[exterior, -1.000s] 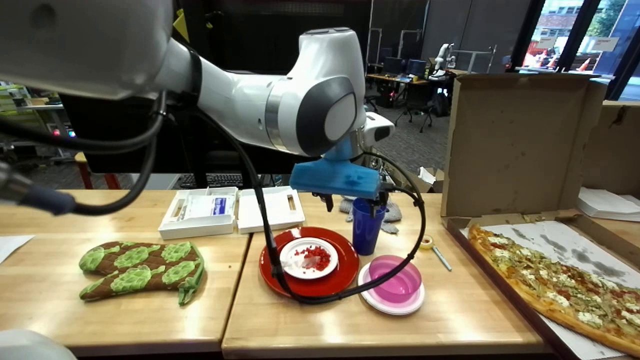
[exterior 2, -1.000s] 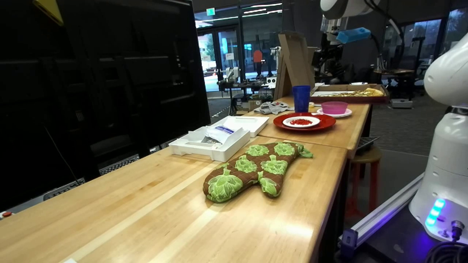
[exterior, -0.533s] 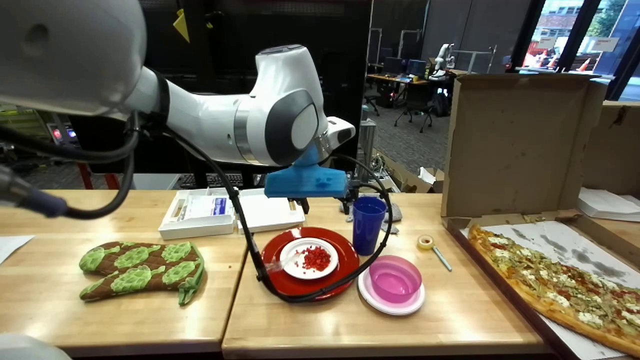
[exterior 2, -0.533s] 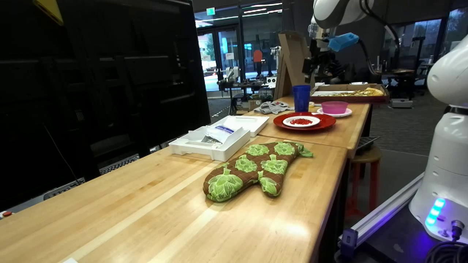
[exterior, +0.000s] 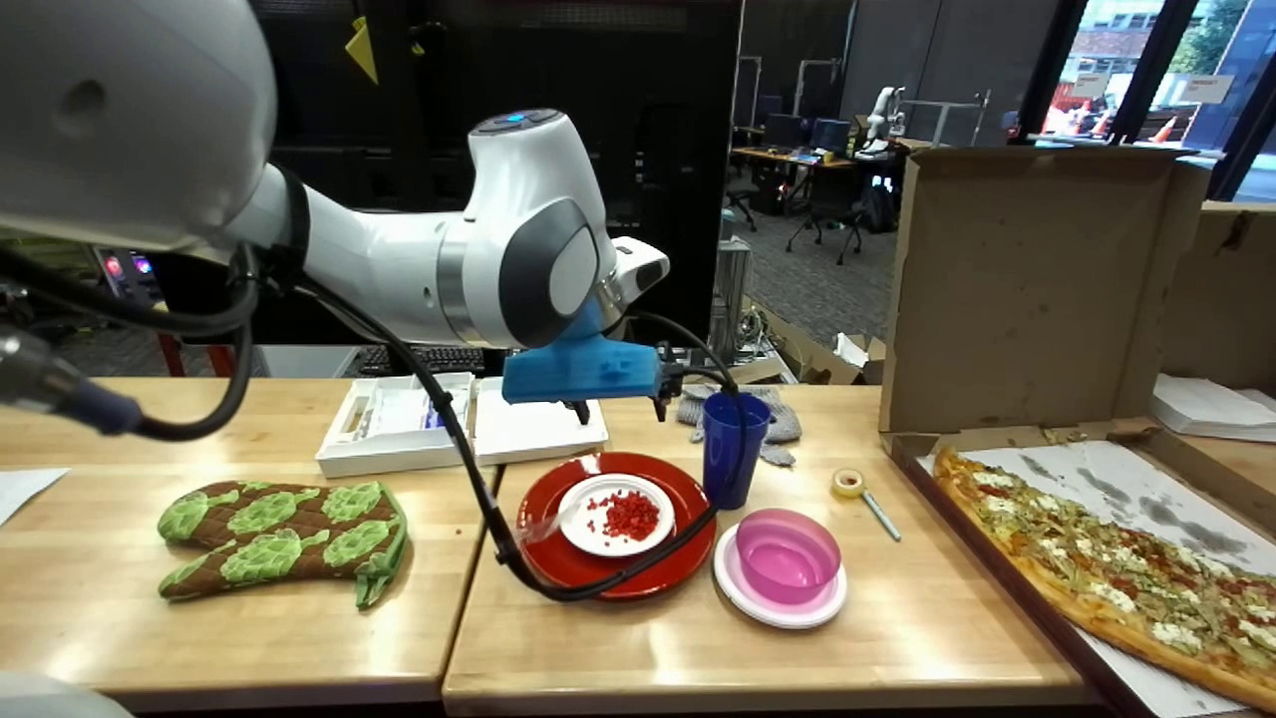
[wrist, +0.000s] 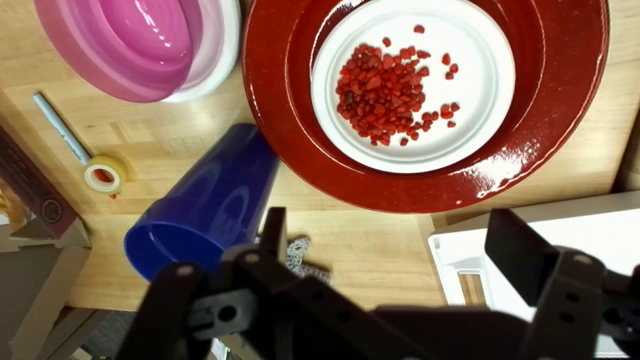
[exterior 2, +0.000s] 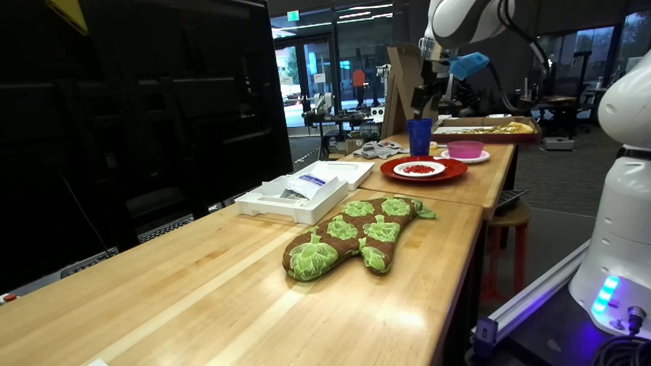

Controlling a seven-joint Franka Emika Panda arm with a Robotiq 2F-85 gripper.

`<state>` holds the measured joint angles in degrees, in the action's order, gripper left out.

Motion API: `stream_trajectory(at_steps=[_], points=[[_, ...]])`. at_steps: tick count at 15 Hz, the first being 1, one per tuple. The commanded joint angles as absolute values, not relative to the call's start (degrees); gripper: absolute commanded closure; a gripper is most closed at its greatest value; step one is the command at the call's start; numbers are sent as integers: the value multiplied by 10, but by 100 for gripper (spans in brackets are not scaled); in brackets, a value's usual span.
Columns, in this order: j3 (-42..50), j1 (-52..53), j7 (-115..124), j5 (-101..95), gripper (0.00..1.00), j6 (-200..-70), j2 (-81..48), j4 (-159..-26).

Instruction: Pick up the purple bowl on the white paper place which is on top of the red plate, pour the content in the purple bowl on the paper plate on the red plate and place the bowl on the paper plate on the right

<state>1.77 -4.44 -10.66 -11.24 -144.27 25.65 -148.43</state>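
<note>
Blue-printed packet [exterior 2: 305,187] in a white box [exterior 2: 325,208], lettering too small to read. Red pieces [wrist: 380,95] lie on a white paper plate [wrist: 479,92] inside the red plate [wrist: 425,192]; the purple bowl [exterior: 788,555] stands upright on a second paper plate [exterior: 783,617] beside it. Pizza [exterior: 1116,573] lies in an open pizza box [exterior: 1037,289]. Gripper [wrist: 387,232]: jaws spread wide.

No text is legible: marks on the white-and-blue plastic packet [exterior 2: 306,186], the slim grey-blue marker [wrist: 61,127] and the green rectangular sign [exterior 2: 293,16] are too small.
</note>
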Motion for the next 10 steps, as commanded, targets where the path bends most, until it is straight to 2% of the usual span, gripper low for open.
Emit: stream_trajectory(at_steps=[1, 10], points=[[18, -37, -100, -116, 0, -1468, 263, -1501], [21, -36, -104, -115, 0, -1465, 257, -1497]])
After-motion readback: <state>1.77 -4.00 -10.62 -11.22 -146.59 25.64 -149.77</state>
